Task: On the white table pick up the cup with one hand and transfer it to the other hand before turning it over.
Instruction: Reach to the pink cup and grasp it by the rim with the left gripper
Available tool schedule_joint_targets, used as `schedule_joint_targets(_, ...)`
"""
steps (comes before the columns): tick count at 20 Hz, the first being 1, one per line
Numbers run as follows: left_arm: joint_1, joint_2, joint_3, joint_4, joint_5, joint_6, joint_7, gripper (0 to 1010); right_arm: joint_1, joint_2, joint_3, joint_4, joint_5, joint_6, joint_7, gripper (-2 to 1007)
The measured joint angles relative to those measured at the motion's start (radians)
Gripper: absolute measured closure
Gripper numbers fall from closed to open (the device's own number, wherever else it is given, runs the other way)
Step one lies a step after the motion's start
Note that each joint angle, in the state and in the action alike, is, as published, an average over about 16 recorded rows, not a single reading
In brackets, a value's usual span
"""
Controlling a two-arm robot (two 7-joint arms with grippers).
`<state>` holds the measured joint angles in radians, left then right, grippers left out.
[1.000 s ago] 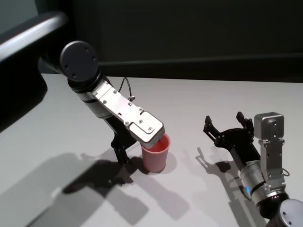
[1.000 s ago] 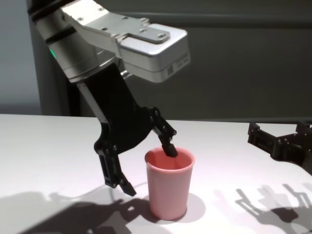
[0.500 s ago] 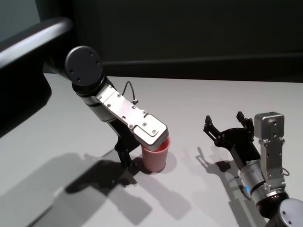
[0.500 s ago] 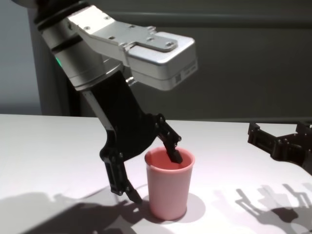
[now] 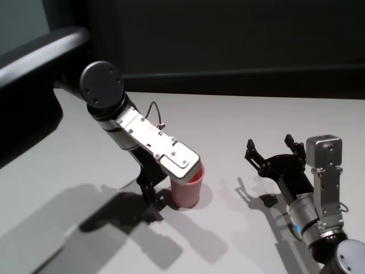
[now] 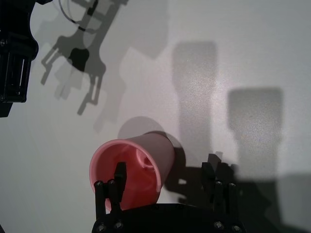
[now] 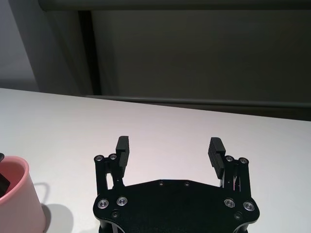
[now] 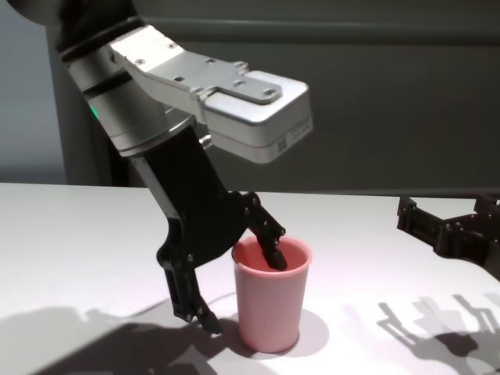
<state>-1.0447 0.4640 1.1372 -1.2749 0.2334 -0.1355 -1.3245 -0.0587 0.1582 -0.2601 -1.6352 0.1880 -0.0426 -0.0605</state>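
Chest view shows the left hand (image 8: 238,287) spread wide and straddling the wall of the cup (image 8: 270,301): one finger (image 8: 269,246) dips inside the rim, the other (image 8: 191,301) reaches down outside the wall toward the table (image 8: 78,258). Nothing is gripped yet, as the fingers stand apart from the pink wall on both sides, so I judge the pick-up to be at the point just before closing. The cup stands upright on the table, mouth up, directly under this hand. Everything else is left to do: closing on the wall, lifting, passing across, and turning the cup over. Out beyond the cup, well apart from it, the right hand (image 5: 272,150) hovers just above the table with its fingers open and empty, pointing toward the table's far edge with the cup off to its left, placed to receive it. Between the two hands only bare white surface and shadows show, so nothing blocks the passage. Past the table's far edge is a dark wall (image 5: 228,40).
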Motion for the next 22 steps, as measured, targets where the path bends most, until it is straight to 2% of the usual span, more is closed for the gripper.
schedule_joint_targets(12,-0.001,0.003,0.012,0.004,-0.012,0.008,0.022,9,0.0,0.0,0.0,0.0,0.0,0.0,0.0,3)
schedule_joint_targets(22,0.0,0.005,0.012,0.003,-0.014,0.011,0.023,32,0.0,0.0,0.0,0.0,0.0,0.0,0.0,3)
